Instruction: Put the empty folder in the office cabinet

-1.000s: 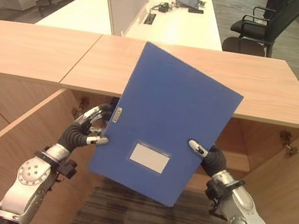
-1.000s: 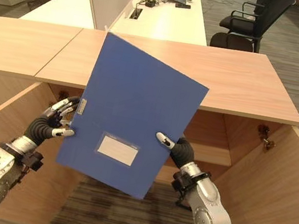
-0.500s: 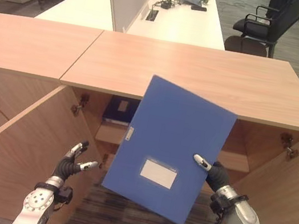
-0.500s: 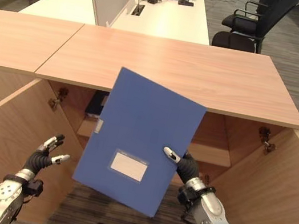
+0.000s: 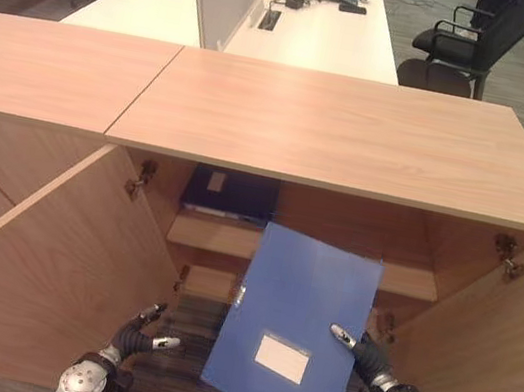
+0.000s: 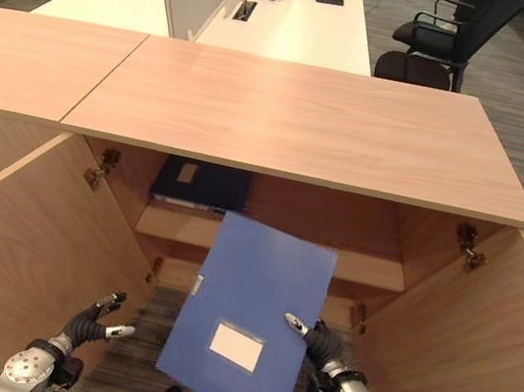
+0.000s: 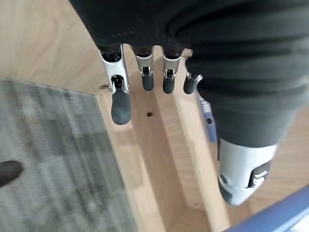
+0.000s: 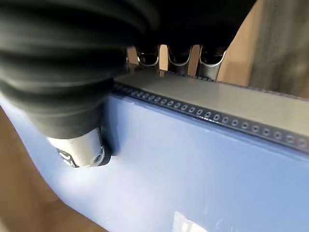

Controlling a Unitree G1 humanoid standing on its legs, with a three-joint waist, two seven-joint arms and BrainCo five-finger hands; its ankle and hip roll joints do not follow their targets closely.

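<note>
One blue folder (image 5: 291, 328), lower centre of the head views, sits low in front of the open cabinet (image 5: 49, 250), tilted, label facing up. Right hand (image 5: 357, 350) grips its right edge: thumb on the front face, fingers wrapped behind, as its wrist view confirms. Left hand (image 5: 138, 337), lower left, is relaxed with fingers straight, holding nothing, apart from the folder. Judgement: a stiff, light, smooth board cover, likely to swing when pinched on one side; a mid-edge hold suits it. Dark folder (image 5: 232, 194) already lies on the upper shelf (image 5: 209, 235).
</note>
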